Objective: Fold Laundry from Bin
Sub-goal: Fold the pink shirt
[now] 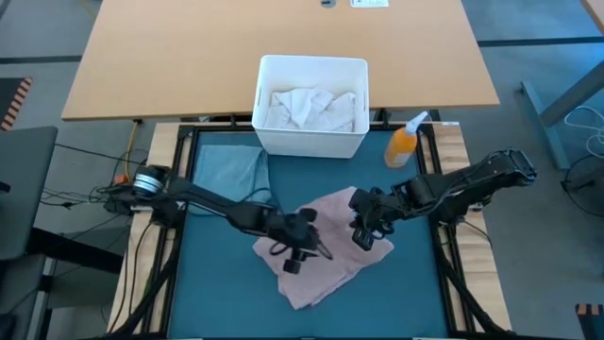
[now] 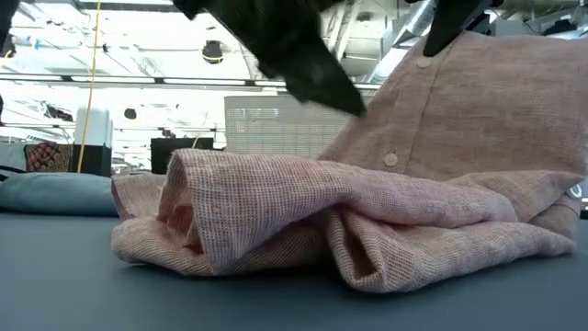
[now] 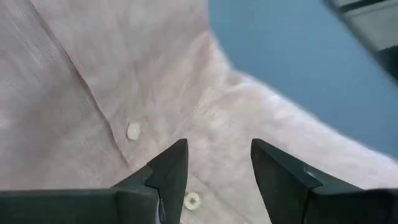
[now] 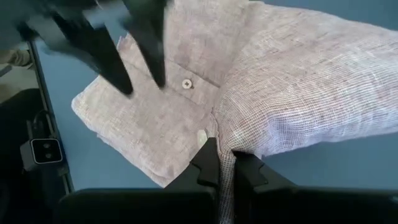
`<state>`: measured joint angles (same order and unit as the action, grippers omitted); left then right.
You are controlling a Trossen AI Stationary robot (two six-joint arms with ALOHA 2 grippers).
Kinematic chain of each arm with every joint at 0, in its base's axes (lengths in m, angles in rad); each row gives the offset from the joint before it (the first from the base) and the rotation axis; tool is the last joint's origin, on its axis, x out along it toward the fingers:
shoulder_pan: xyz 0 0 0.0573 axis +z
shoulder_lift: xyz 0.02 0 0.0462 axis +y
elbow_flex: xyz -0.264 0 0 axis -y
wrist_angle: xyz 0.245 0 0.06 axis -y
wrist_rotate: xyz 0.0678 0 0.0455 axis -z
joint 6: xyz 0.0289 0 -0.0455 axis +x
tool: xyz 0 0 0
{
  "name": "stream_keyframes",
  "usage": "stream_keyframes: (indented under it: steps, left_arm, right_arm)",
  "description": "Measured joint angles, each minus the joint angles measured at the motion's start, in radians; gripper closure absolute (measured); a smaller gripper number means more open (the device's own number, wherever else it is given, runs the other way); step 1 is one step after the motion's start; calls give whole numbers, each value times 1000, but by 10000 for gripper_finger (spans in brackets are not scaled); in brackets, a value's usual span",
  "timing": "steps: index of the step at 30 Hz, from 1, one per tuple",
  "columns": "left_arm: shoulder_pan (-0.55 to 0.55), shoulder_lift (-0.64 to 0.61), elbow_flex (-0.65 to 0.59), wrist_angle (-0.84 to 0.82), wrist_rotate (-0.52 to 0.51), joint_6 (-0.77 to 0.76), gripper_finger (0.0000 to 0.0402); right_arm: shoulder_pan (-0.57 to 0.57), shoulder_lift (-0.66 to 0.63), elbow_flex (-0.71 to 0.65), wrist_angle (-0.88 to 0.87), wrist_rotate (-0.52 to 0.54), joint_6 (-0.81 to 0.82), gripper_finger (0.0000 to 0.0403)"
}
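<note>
High view: pink shirt (image 1: pixel 326 247) lies on the mat's centre, below the bin (image 1: pixel 312 104). Right gripper (image 1: pixel 363 229) is clamped on its 3 o'clock edge; left gripper (image 1: pixel 300 253), fingers apart, hovers above. Best lift evenly along the placket. Spray bottle (image 1: pixel 404 144) stands at 1 o'clock, blue cloth (image 1: pixel 229 170) at 10. Low view: shirt is bunched.

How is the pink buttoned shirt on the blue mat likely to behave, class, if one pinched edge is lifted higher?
Probably floppy: the pink shirt already drapes and sags from where the right hand pinches it. It will likely trail rather than lift whole, since loose folds stay bunched on the mat. It seems light; a thin pinch holds the raised part. The left hand hovers open above it.
</note>
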<state>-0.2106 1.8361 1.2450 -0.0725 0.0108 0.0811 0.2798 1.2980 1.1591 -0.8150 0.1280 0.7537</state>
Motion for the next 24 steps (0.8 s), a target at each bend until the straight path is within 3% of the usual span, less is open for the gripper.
stream_keyframes:
  steps: [3,7,10,13,20,24]
  left_arm:
    - [-13,-70,-107,23,-142,-11,235]
    - [18,-97,-289,201,-310,-150,235]
    - [49,-100,-374,350,-312,-222,235]
    - [89,-89,-408,395,-295,-267,235]
    - [170,0,-384,414,-250,-298,235]
    - [226,61,-361,462,-157,-322,235]
  right_arm:
    - [-1,0,0,0,0,0,372]
    - [0,0,0,2,2,4,372]
    - [0,0,0,5,2,4,372]
    - [-4,0,0,11,2,5,372]
    - [-8,0,-1,29,4,24,372]
    - [-8,0,-1,34,6,24,372]
